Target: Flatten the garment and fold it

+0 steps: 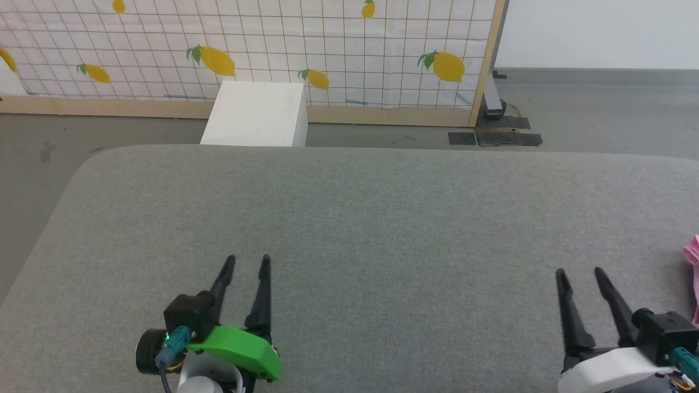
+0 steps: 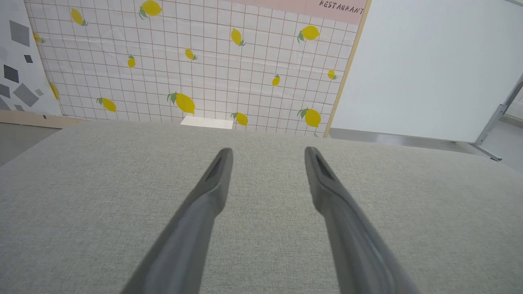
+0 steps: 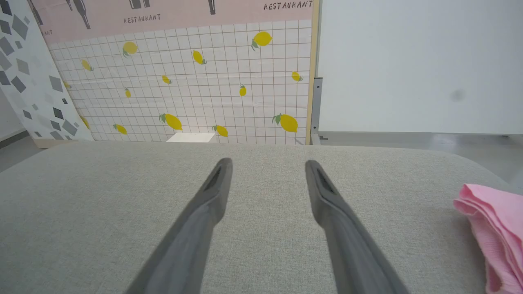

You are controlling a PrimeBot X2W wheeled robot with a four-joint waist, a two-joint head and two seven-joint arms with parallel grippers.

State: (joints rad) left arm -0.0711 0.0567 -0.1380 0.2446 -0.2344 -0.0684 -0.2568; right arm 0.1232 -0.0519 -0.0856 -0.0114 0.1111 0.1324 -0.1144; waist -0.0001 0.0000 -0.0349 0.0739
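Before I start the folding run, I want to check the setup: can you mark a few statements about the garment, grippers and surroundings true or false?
1. The garment lies on the grey surface, to the right of the right gripper. True.
2. The left gripper holds a corner of the garment. False: its jaws are open and empty over bare surface.
3. The right gripper is open, with nothing between its fingers. True.
4. The garment is spread flat. False: it lies bunched in folds at the surface's right edge.
5. The white box sits on the grey surface. False: it stands on the floor behind it.
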